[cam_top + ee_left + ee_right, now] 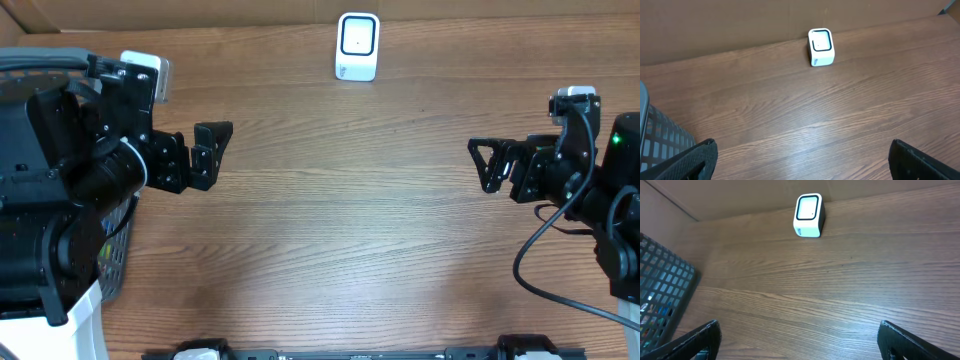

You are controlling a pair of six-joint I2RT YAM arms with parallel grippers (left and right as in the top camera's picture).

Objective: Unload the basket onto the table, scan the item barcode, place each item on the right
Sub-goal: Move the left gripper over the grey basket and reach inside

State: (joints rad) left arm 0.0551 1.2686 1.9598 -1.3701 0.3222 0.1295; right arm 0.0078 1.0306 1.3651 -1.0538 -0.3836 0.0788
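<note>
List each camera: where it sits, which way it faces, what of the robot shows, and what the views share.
Overhead: above the table, looking straight down; both arms show, left gripper and right gripper open.
Left wrist: high over the wood, facing the white scanner at the far edge; left fingers in the bottom corners.
Right wrist: likewise facing the scanner, from the other side; right fingers in the bottom corners.
Shared: all three show scanner and mesh basket.

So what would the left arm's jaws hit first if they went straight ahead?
Looks free over the brown wooden table; the small white box-shaped scanner stands farther along, roughly in line, depth unclear.
</note>
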